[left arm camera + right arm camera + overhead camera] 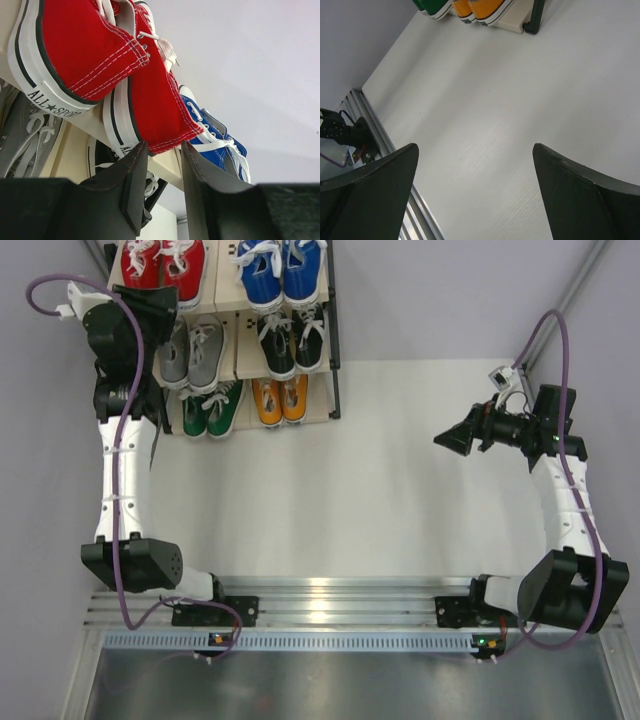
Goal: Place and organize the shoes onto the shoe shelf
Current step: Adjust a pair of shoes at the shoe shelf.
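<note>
The shoe shelf (pixel 333 340) stands at the back left with pairs on every tier: red shoes (pixel 150 262) and blue shoes (pixel 280 270) on top, grey (pixel 190 355) and black (pixel 290 340) in the middle, green (pixel 213 410) and orange (pixel 280 398) at the bottom. My left gripper (pixel 172 295) is at the top tier by the red pair. In the left wrist view its jaws (pixel 162 150) stand apart, the tips just under the heel of a red shoe (pixel 155 110), with the shelf board (pixel 165 167) showing in the gap. My right gripper (pixel 450 440) hangs open over the bare table.
The other red shoe (pixel 85 50) sits to the left, with a blue shoe (pixel 215 135), a grey shoe (pixel 25 135) and a black shoe (pixel 100 160) around. The right wrist view shows orange shoes (pixel 480 7) and the shelf's foot (pixel 535 17). A metal rail (pixel 330 612) runs along the near edge.
</note>
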You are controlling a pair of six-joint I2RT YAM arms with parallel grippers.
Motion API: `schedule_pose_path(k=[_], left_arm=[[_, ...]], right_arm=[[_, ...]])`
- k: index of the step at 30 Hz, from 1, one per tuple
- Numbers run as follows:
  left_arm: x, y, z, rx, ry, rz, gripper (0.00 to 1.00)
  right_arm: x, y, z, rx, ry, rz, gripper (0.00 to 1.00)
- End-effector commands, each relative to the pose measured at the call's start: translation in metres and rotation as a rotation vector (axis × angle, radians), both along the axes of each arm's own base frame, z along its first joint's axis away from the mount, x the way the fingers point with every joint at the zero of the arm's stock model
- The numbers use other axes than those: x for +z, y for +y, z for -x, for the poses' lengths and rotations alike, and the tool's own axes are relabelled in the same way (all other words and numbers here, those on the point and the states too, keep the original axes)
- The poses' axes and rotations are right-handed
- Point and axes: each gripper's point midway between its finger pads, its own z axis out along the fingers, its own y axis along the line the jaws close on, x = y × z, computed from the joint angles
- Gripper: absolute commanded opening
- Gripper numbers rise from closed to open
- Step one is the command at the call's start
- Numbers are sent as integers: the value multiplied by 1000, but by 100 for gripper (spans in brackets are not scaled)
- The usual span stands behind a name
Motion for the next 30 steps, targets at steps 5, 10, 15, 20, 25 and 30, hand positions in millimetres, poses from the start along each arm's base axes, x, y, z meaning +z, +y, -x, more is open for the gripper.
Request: schedule_pose_path(k=[5, 10, 15, 20, 25, 30], left_arm=[[19, 1, 1, 4, -47, 1, 39], [6, 3, -13, 6, -13, 14, 38], [-1, 2, -22, -3, 3, 23, 36], [7, 2, -16, 1, -13, 18, 36], [39, 4, 12, 30, -85, -21, 50], [58, -4, 48, 11, -128, -99, 69]], right_arm=[[16, -1, -1, 6, -81, 13, 97], [16, -1, 0, 8, -84, 14, 97], [15, -1, 1, 8, -87, 20, 96], [15, -1, 2, 7, -89, 21, 97], [17, -1, 2, 9, -102, 32, 97], [22, -3, 3, 13, -120, 63, 97]])
